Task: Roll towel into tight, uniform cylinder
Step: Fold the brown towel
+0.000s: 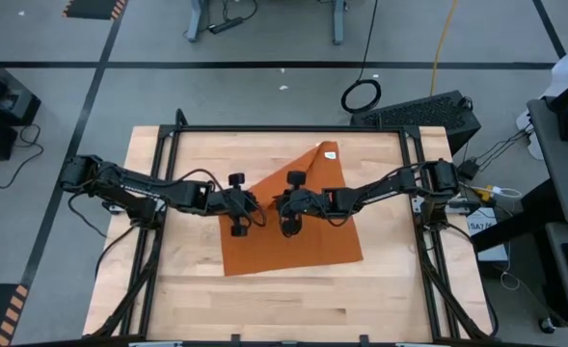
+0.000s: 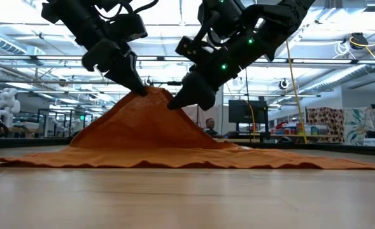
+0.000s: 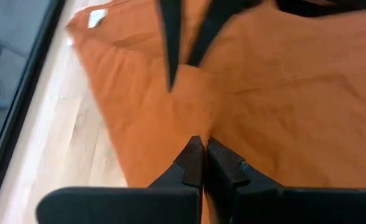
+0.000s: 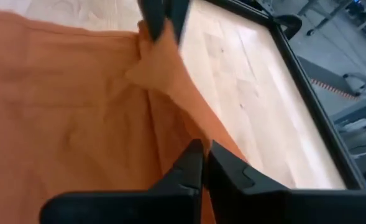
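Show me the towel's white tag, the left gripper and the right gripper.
white tag (image 1: 330, 151), high view, its middle.
left gripper (image 2: 140, 91), low view, fingertips pinching towel (image 2: 142, 137) peak.
right gripper (image 2: 174, 104), low view, fingertips on towel.

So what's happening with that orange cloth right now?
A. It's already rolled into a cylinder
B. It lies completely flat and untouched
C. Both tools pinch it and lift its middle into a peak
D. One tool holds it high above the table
C: the left tool and right tool pinch the towel into a tent-like peak, its edges on the table.

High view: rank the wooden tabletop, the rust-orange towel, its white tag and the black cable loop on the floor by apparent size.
1. Light wooden tabletop
2. Rust-orange fabric towel
3. Black cable loop, on the floor beyond the table and so farther from the camera
4. Small white tag
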Controlling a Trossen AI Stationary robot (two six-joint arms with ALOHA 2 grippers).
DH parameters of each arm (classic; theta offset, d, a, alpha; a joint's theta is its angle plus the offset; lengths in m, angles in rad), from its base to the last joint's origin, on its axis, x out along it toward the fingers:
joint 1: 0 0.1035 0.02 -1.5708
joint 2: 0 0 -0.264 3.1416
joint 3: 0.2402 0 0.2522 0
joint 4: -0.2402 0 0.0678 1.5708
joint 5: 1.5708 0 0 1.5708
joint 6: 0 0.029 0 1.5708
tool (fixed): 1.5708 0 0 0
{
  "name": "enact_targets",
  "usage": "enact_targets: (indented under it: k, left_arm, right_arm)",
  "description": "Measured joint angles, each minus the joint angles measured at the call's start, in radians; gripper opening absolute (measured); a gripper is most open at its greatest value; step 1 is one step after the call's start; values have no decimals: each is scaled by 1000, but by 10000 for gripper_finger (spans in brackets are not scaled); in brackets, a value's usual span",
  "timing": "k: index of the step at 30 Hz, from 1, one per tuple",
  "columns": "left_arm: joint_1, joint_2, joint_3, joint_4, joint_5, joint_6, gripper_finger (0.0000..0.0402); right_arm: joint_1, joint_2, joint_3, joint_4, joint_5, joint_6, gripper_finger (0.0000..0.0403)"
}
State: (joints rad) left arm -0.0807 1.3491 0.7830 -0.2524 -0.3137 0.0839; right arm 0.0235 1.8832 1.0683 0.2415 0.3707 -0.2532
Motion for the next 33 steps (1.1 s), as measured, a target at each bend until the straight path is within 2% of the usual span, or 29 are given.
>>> enact_targets:
  k: [2, 5, 12, 16, 21, 26, 33]
  left_arm:
    - [0, 0, 0, -8, -22, -52, 17]
    - [-13, 0, 0, -65, -54, -74, 53]
    - [-109, 1, 0, -131, -310, -78, 180]
    - [-190, 10, -1, -87, -325, -77, 224]
    - [-286, 68, -1, 57, -419, -9, 235]
    - [-315, 169, 0, 260, -448, 80, 235]
    - [-333, 323, -1, 307, -803, 160, 235]
  right_arm:
    - [-2, 0, 0, 1, -3, 35, 11]
    - [-9, 0, 0, 14, -2, 100, 3]
    - [-34, 0, 0, 32, -7, 211, 2]
    - [-46, 0, 0, 32, -11, 259, 1]
    - [-52, 0, 0, 57, -35, 268, 1]
    - [-53, 0, 0, 93, -38, 269, 1]
    - [-53, -1, 0, 91, -80, 269, 0]
